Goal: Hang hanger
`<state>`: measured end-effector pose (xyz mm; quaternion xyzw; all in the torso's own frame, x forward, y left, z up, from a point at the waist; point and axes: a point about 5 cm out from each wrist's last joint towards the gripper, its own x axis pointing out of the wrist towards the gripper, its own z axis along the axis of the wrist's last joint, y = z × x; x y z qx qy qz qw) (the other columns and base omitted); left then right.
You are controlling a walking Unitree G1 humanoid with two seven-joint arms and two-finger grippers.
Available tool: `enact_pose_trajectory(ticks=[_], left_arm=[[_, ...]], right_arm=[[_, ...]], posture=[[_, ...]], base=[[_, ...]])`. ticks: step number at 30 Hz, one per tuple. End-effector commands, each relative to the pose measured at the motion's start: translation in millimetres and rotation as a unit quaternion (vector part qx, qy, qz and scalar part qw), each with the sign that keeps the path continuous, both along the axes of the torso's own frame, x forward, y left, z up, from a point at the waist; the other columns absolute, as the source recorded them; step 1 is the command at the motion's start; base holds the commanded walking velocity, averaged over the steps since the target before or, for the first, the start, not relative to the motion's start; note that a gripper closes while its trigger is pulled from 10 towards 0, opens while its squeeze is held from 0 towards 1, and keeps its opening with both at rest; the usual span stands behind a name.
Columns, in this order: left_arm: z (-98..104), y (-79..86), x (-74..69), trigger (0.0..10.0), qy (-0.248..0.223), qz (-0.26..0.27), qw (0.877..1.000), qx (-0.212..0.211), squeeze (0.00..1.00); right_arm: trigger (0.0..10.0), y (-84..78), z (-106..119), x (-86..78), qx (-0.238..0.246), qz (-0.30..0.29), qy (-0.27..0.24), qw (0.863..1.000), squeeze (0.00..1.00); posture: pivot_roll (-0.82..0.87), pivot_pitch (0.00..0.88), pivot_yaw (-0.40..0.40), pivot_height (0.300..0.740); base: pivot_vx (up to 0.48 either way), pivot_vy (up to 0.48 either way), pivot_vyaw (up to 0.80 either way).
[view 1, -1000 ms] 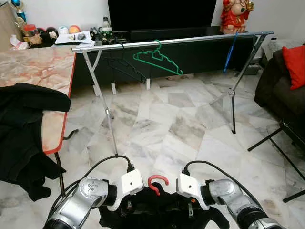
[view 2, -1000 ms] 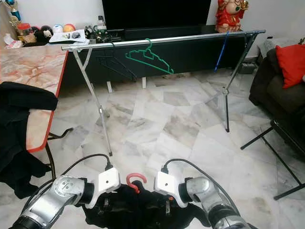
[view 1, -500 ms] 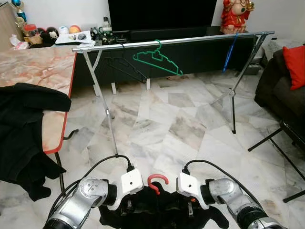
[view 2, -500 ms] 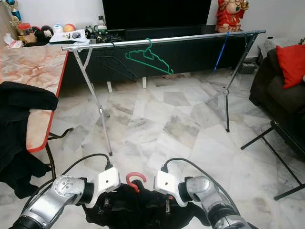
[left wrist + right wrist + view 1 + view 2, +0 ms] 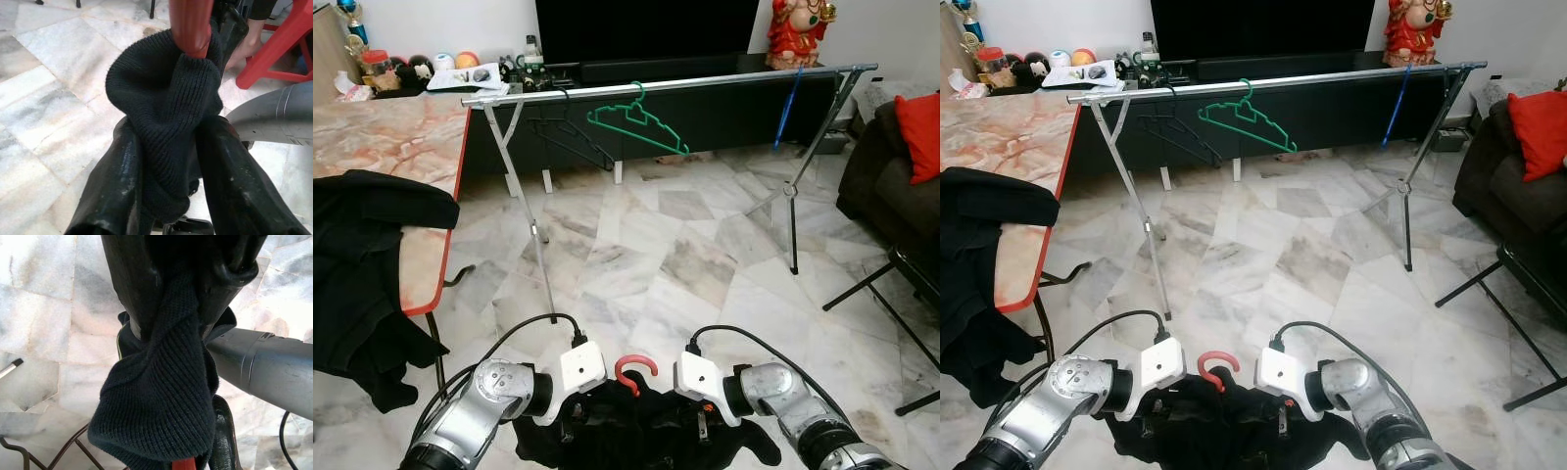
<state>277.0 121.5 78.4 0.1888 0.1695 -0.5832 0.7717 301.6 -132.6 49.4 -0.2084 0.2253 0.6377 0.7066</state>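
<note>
The robot stands well back from the drying rack [image 5: 666,85], both arms low in front of its body, carrying a red hanger [image 5: 635,370] with a dark knitted garment [image 5: 646,436] draped on it. The left gripper [image 5: 166,161] is clamped on a bunch of the knit just below the hanger's red neck, and the right gripper [image 5: 183,303] is pinched on the other shoulder of the garment, so each pair of fingers is closed on cloth rather than on bare plastic.

The hanger's long axis runs left to right between the two wrists, roughly parallel to the rack's rail. Its hook stands upright between them, curling over toward the right.

To my eye this is the carrying stage: the load is gathered and held, but the rail is still far across the marble floor [image 5: 685,255]. The next move calls for walking forward, then lifting both arms together so the hook rises above the bar and drops over it. The free stretch of rail between the green hanger [image 5: 637,119] and the blue one [image 5: 786,103] looks the easiest place. A black hanger [image 5: 570,142] hangs nearer the left end, beside the marble table [image 5: 391,147] where more dark clothing [image 5: 362,264] lies.
</note>
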Motion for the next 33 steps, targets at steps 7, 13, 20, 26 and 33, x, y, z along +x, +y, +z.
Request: enact_pose_trajectory(ticks=[7,13,20,26,33], left_arm=[[-3.0,-4.9,-3.3,6.3,0.003,-0.014,1.000,0.000,0.00],[-3.4,-6.8,-4.8,7.5,0.006,-0.017,1.000,-0.007,0.00],[-2.4,-8.7,-4.5,0.0,0.005,-0.019,1.000,-0.010,0.00],[-3.0,-9.5,-4.8,0.0,0.006,-0.024,1.000,-0.015,0.00],[-2.2,-9.5,-4.4,0.0,0.006,-0.026,0.999,-0.017,0.00]], right_arm=[[10.0,6.6,21.8,16.7,0.033,-0.018,-0.048,0.998,0.00],[10.0,6.5,28.3,22.5,0.036,-0.030,-0.066,0.997,0.00],[10.0,8.9,33.7,26.6,0.043,-0.035,-0.074,0.996,0.00],[10.0,12.2,35.0,27.0,0.047,-0.030,-0.074,0.996,0.00],[10.0,13.1,35.5,27.5,0.047,-0.029,-0.074,0.996,0.00]], posture=[[0.09,0.075,0.022,0.740],[0.09,0.071,0.022,0.740],[0.09,0.071,0.022,0.740],[0.09,0.056,0.026,0.740],[0.09,0.054,0.026,0.740]], base=[[0.000,0.000,0.00],[0.000,0.000,0.00],[0.000,0.000,0.00],[0.000,0.000,0.00],[0.000,0.000,0.00]])
